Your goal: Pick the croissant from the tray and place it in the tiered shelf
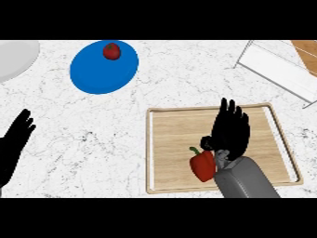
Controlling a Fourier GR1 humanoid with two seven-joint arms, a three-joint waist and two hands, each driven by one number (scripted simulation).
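The right robot hand (pixel 229 128) is hovering with straight, open fingers over the wooden tray (pixel 171 153), just beside a red bell pepper (pixel 202 166). No croissant is showing. The left robot hand (pixel 8 144) is resting open.

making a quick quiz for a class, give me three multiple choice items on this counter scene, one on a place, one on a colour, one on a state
1. Where does the red bell pepper lie?
A. on the wooden tray
B. on the blue plate
C. on the wire shelf

2. What colour is the plate that holds the small red fruit?
A. white
B. blue
C. green

3. How is the right hand set?
A. curled round the pepper
B. fingers straight, over the tray
C. out of view

Answers: 1 A, the pepper sits inside the tray's rim. 2 B, the fruit rests on the blue plate, near its upper edge. 3 B, the straight fingers point away over the tray and hold nothing.
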